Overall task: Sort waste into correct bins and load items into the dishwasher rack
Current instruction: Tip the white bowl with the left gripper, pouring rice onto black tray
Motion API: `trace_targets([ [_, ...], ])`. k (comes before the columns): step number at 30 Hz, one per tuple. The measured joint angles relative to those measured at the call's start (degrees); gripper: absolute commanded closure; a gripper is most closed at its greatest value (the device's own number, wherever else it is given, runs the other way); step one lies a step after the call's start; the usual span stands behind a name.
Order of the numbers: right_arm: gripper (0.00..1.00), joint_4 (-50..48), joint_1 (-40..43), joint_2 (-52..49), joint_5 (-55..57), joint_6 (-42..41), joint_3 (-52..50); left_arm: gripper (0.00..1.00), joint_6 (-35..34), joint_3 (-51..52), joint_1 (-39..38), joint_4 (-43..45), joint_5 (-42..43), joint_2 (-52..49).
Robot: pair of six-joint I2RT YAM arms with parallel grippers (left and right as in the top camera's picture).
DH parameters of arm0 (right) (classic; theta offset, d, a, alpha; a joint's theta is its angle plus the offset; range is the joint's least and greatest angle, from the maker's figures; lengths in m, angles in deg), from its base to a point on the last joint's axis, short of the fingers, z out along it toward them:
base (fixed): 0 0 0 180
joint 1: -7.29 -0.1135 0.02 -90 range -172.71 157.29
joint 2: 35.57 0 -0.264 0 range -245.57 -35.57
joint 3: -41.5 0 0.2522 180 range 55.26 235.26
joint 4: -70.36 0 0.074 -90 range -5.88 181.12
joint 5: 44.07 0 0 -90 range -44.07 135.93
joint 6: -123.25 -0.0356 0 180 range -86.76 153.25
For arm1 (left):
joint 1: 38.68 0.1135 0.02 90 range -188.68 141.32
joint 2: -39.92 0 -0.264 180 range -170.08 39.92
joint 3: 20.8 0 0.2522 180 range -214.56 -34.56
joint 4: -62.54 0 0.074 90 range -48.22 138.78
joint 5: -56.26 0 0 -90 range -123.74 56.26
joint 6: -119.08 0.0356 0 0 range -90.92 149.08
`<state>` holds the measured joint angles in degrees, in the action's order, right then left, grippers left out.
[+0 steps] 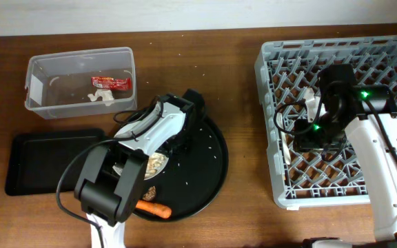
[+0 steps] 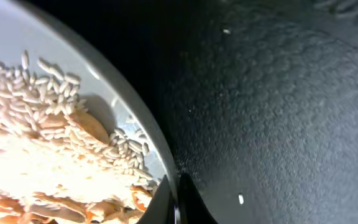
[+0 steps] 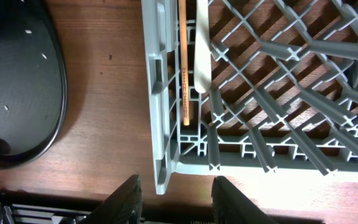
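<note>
While right claw [image 3: 176, 186] gapes, white fork [image 3: 202, 50] ahead

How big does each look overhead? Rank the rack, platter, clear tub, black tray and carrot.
1. dishwasher rack
2. round black platter
3. clear tub and black tray: about alike, so not ranked
4. carrot

In white bowl [image 2: 112, 94]: rice & scraps [image 2: 42, 124]; black platter [image 2: 278, 112] beneath.
</note>
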<state>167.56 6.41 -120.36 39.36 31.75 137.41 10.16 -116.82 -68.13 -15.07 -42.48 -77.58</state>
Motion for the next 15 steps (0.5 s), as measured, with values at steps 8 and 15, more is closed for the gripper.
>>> trace_targets([
  [8,0.6,-0.07,0.02,0.0,0.0,-0.02,0.0,1.0,-1.33,-7.28,0.39,-8.5,-3.52,2.16],
  [15,0.6,-0.02,0.02,0.0,0.0,0.26,0.0,1.0,-0.44,-7.54,17.88,-10.45,-1.7,12.28],
])
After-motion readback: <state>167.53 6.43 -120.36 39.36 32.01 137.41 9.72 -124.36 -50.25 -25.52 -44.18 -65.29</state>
